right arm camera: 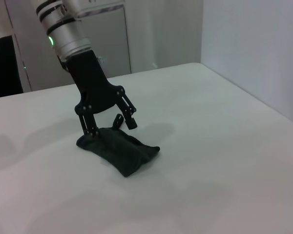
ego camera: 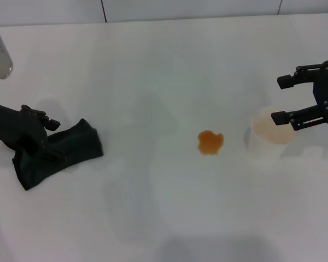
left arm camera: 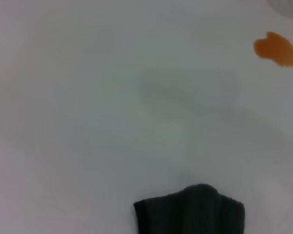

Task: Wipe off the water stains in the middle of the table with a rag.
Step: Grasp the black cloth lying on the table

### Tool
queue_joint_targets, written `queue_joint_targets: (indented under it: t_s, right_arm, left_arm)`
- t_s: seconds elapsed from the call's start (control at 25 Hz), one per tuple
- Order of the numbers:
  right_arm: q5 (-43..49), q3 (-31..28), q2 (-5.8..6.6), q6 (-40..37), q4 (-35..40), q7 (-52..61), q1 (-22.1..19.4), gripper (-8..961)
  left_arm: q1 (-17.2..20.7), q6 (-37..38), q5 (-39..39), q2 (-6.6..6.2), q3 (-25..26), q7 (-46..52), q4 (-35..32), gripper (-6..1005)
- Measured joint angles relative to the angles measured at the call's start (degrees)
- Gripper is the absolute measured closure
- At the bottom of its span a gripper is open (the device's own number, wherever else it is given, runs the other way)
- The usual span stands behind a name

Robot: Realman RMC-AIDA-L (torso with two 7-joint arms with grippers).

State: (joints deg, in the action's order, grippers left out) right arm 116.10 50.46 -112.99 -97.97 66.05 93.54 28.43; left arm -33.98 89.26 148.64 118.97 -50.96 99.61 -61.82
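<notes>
The rag (ego camera: 60,153) lies bunched on the left of the white table (ego camera: 153,71). My left gripper (ego camera: 37,135) is down on its left end, open, with one finger on the cloth and the other raised above it. The right wrist view shows this too: the left gripper (right arm camera: 110,129) stands over the rag (right arm camera: 119,151). The orange-brown water stain (ego camera: 210,142) is in the middle of the table, well to the right of the rag. It also shows in the left wrist view (left arm camera: 277,48), beyond the rag's edge (left arm camera: 190,209). My right gripper (ego camera: 284,99) is open and empty at the far right.
A white paper cup (ego camera: 270,135) stands just right of the stain, under the right gripper's lower finger. A grey wall runs along the table's far edge (ego camera: 153,8). Bare tabletop lies between the rag and the stain.
</notes>
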Motion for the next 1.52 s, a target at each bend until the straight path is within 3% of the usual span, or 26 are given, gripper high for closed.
queue_joint_targets:
  t_s: [0.68, 1.2, 1.52]
  right_arm:
    - [0.3, -0.3, -0.14, 0.1, 0.0, 0.2, -0.2, 108]
    - [1.1, 0.0, -0.35, 1.8, 0.0, 0.2, -0.3, 107]
    - [1.4, 0.0, -0.74, 2.3, 0.0, 0.2, -0.2, 107]
  left_arm:
    - [0.3, -3.4, -0.2, -0.16, 1.2, -1.2, 3.0, 124]
    - [-0.2, -5.9, 0.3, -0.05, 0.0, -1.6, 5.4, 295]
    - [-0.5, -7.9, 0.1, -0.06, -0.8, -1.4, 7.2, 624]
